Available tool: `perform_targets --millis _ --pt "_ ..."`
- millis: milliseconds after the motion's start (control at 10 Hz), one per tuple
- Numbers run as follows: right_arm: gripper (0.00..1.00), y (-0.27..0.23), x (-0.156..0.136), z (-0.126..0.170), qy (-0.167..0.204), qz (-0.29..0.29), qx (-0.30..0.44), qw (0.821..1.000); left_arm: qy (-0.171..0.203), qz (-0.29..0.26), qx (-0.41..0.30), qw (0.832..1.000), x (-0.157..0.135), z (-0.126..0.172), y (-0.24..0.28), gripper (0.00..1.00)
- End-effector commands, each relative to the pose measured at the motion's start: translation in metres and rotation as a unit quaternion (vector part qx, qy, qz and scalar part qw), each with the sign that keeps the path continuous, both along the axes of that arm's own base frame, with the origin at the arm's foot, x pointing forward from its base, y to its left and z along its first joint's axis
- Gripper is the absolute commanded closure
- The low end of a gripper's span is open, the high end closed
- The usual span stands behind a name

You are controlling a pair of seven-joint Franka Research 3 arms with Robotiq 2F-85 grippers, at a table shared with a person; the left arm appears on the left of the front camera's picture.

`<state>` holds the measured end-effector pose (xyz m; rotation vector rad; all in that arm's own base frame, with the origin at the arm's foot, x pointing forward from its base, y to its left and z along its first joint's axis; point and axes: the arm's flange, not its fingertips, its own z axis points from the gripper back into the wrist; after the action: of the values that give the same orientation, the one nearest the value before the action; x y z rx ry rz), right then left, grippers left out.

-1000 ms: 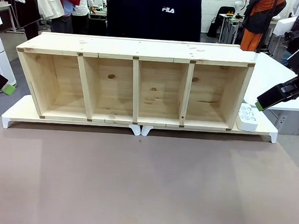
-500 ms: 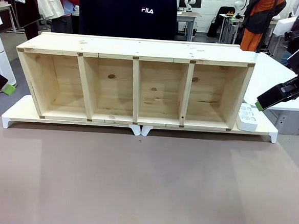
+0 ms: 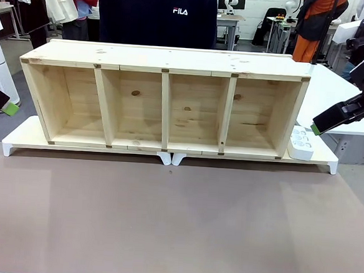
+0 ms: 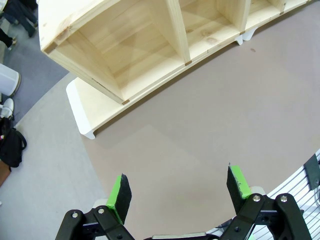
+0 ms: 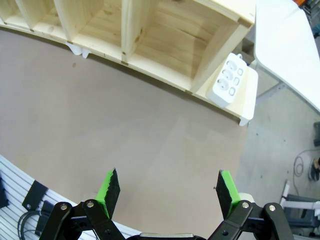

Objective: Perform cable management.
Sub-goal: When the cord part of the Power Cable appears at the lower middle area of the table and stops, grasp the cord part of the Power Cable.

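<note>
As right hand gapes, power strip beyond

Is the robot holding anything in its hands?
No, nothing. The left hand and the right hand are both open and empty above the table.

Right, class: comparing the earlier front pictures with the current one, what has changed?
The person behind the wooden shelf has stepped toward the robot's left. The left gripper and right gripper stayed open and parked at the sides. The shelf and white power strip have not moved.
</note>
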<state>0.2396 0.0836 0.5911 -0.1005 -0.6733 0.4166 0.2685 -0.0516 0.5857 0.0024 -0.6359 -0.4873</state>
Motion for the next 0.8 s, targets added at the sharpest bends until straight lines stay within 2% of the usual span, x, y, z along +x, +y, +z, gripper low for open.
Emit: perform_targets --millis 0,700 --pt "0.00 -0.0001 0.0010 -0.0003 0.000 -0.001 0.000 1.000 -0.002 -0.002 -0.001 1.000 -0.0001 0.0006 -0.0011 0.00" --pt "0.00 -0.0001 0.0010 -0.0003 0.000 -0.001 0.000 1.000 -0.002 -0.002 -0.001 1.000 -0.0001 0.0006 -0.0011 0.00"
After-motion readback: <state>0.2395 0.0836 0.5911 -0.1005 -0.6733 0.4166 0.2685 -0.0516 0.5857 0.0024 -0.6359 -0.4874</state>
